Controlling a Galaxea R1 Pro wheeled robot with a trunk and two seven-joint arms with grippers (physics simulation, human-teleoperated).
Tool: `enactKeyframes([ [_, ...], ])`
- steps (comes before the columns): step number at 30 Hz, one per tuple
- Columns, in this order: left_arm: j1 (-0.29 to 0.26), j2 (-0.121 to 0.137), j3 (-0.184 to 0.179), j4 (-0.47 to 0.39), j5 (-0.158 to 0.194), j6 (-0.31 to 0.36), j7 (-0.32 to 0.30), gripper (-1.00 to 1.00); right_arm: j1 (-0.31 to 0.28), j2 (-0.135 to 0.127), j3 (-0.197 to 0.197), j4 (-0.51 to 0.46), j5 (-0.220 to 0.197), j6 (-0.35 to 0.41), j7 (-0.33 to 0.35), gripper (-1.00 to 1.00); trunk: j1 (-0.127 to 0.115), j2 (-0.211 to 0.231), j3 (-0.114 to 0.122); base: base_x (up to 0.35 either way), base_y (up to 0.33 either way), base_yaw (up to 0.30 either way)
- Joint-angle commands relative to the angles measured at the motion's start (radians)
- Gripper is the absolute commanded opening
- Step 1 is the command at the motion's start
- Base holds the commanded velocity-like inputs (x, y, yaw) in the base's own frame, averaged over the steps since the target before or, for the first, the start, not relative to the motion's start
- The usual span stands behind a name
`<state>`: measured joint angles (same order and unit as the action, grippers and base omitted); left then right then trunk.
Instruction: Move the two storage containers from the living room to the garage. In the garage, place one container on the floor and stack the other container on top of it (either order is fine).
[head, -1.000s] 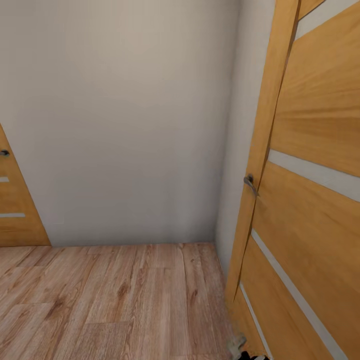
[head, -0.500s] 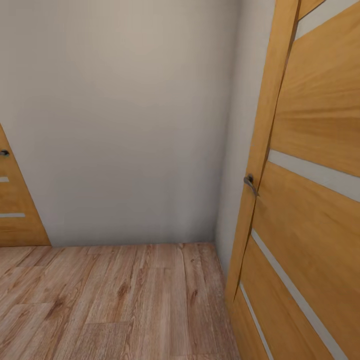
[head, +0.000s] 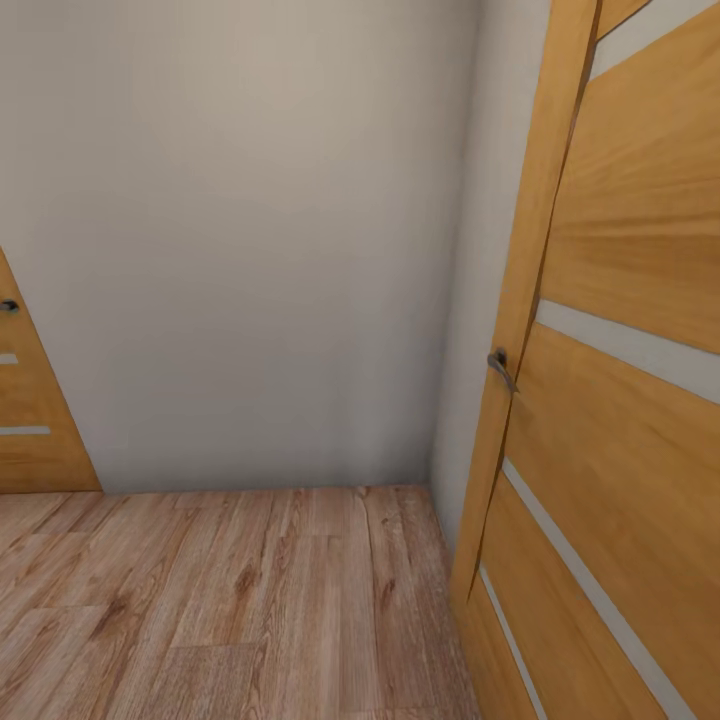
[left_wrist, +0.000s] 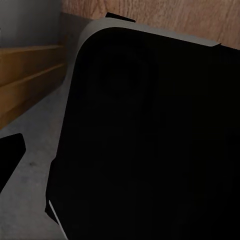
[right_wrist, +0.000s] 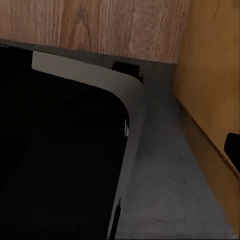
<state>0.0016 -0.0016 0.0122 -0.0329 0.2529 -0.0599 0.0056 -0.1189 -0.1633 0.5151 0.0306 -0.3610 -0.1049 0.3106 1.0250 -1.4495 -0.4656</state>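
Neither storage container is in front of you at this moment, so where they sit cannot be told from these pictures. From the head camera you face a plain white wall (head: 250, 240) at a corner, with light wood-plank floor (head: 230, 600) below, a wooden panel door (head: 620, 400) with its lever handle (head: 499, 367) close on your right, and the edge of a second door (head: 25, 420) at the far left.

The wrist cameras look down past a dark, rounded-cornered body with a pale rim (left_wrist: 150, 140) (right_wrist: 60, 150), probably part of the robot itself, onto a grey surface (right_wrist: 165, 185) beside wooden trim (left_wrist: 30, 75). Neither claw can be made out there, so you cannot tell whether either is open or closed, or holding anything.

Judging by the task's wording, expect each container to be a stiff, smooth-walled bin, fairly light when empty but slippery. You would do best to pinch a long rim wall near its middle, or take opposite rims with both arms, keeping it level.

Against a second ago, a small pale and dark piece that showed at the foot of the right-hand door has gone; the rest of the view has held.
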Motion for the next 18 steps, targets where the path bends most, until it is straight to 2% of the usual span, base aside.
enactKeyframes([
  [1, 0.0, 0.0, 0.002, -0.001, 0.004, -0.002, 0.001, 1.0, 0.002, 0.0, 0.009, 0.003, -0.011, -0.005, 0.0, 1.0, 0.0, 0.0, -0.001, 0.0, 0.0, 0.0],
  [18, 0.0, -0.001, 0.005, -0.001, 0.006, -0.001, 0.006, 1.0, 0.007, 0.009, 0.013, 0.002, -0.01, -0.005, -0.013, 1.0, 0.0, 0.0, -0.001, 0.0, 0.0, 0.0],
])
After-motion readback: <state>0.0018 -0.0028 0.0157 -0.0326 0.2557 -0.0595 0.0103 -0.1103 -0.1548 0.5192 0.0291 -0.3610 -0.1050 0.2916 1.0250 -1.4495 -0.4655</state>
